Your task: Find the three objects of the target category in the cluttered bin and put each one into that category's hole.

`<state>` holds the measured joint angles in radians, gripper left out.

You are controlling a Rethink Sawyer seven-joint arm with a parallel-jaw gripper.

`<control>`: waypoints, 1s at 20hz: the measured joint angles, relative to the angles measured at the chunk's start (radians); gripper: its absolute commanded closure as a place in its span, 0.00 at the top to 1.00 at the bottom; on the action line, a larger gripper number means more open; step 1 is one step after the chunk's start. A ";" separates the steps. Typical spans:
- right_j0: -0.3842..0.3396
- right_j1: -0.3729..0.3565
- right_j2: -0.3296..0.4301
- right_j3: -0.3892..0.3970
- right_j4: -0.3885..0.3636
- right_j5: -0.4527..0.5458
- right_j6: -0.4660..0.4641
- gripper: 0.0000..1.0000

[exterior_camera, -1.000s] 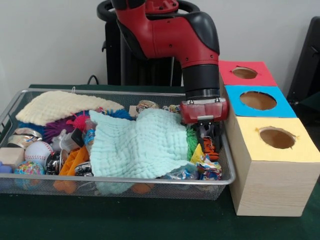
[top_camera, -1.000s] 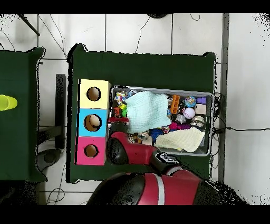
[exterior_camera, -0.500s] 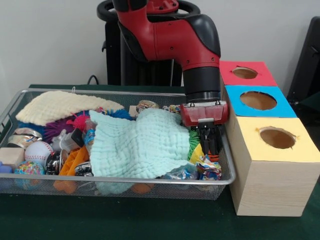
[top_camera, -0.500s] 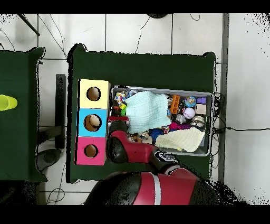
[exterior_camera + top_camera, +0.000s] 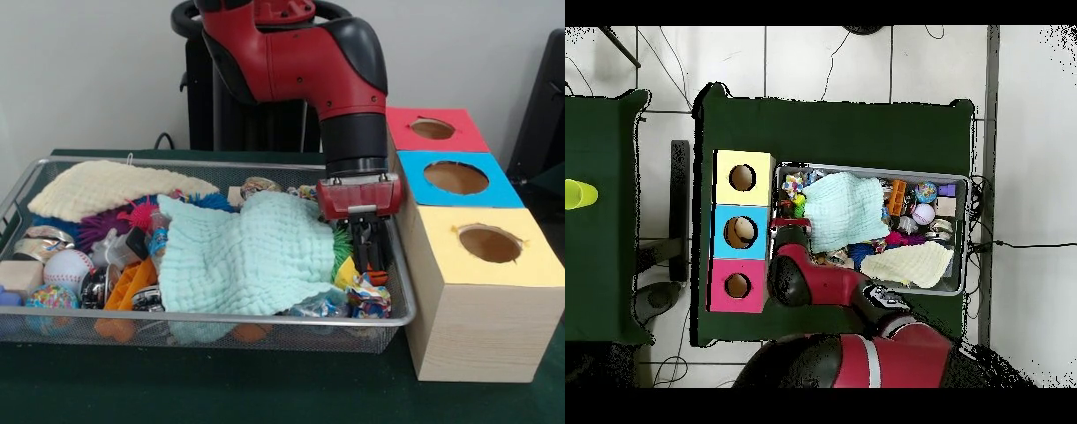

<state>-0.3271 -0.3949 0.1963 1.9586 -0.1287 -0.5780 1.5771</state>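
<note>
The wire mesh bin lies on the green table, full of toys and cloths. My gripper reaches down into its right end, next to the boxes. Its fingers stand close together around the orange tiger-striped toy, of which only a sliver shows at the tips. A white baseball and a speckled ball lie at the bin's left end. The red-topped box's hole is at the far end of the box row. It also shows in the overhead view.
A mint cloth covers the bin's middle and a cream cloth its far left. Purple and pink spiky pom balls lie between. The blue-topped hole and yellow-topped hole are nearer the gripper than the red one.
The gripper closed around the tiger-striped toy, which showed whole a second ago and is now mostly hidden between the fingers. The arm has since stayed at about the same height.
</note>
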 measured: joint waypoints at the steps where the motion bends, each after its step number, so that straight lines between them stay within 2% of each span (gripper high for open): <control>1: 0.000 -0.007 0.001 0.000 0.000 0.012 0.000 0.00; 7: -0.002 -0.104 0.016 0.008 -0.001 0.143 0.000 0.00; 8: -0.003 -0.150 0.023 0.010 -0.001 0.201 0.000 0.00; 11: -0.004 -0.214 0.030 0.011 -0.001 0.273 0.000 0.00; 20: -0.004 -0.309 0.030 0.012 -0.002 0.306 0.000 0.00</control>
<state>-0.3308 -0.7037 0.2266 1.9709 -0.1308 -0.2716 1.5771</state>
